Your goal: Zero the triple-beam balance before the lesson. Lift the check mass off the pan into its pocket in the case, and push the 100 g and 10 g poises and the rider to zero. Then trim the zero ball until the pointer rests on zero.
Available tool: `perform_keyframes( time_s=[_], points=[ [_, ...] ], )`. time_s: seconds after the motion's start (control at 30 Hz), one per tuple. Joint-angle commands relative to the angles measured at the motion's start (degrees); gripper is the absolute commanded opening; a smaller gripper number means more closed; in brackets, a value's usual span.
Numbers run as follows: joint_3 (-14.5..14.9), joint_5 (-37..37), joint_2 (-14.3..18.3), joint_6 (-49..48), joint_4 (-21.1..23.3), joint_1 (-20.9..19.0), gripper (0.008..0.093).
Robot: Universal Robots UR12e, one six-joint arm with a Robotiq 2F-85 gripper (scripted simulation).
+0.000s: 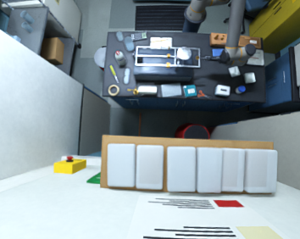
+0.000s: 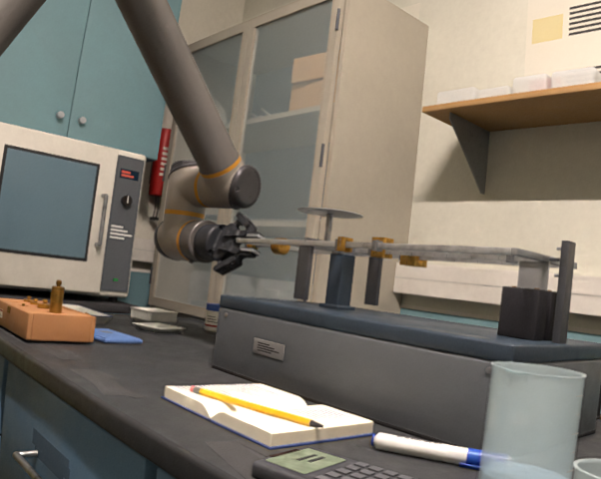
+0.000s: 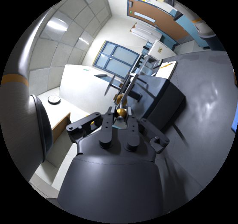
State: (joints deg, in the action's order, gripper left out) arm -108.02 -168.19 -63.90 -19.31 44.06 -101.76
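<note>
The brass zero ball [image 3: 121,113] is partly hidden between my fingers at the near end of the balance beam [image 2: 394,249]. My gripper [image 3: 120,118] is closed, with a finger on either side of the ball. From the second side camera the gripper [image 2: 241,242] sits at the beam's left tip. The pan [image 2: 329,212] stands empty above the beam. Brass poises [image 2: 381,242] sit on the beams near the pivot. The check mass [image 2: 57,296] stands upright in the orange case [image 2: 42,319] at the left of the bench. The pointer post [image 2: 565,288] is at the far right.
A clear beaker [image 2: 528,417] stands at the bench's near right. An open notebook with a pencil [image 2: 265,410], a marker [image 2: 425,448] and a calculator [image 2: 321,464] lie in front of the balance base [image 2: 394,350]. An oven [image 2: 58,211] stands behind the case.
</note>
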Motion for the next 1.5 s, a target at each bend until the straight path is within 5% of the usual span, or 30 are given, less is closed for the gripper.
perform_keyframes(
  time_s=[0.0, 0.77, 1.47],
  points=[
    [0.08, -0.07, -0.03, -0.84, 0.02, 0.02, 0.0080],
    [0.10, -0.04, -0.02, -19.54, 0.01, -0.01, 0.0080],
    [0.10, -0.03, -0.02, -23.22, 0.01, -0.02, 0.0080]
  ],
)
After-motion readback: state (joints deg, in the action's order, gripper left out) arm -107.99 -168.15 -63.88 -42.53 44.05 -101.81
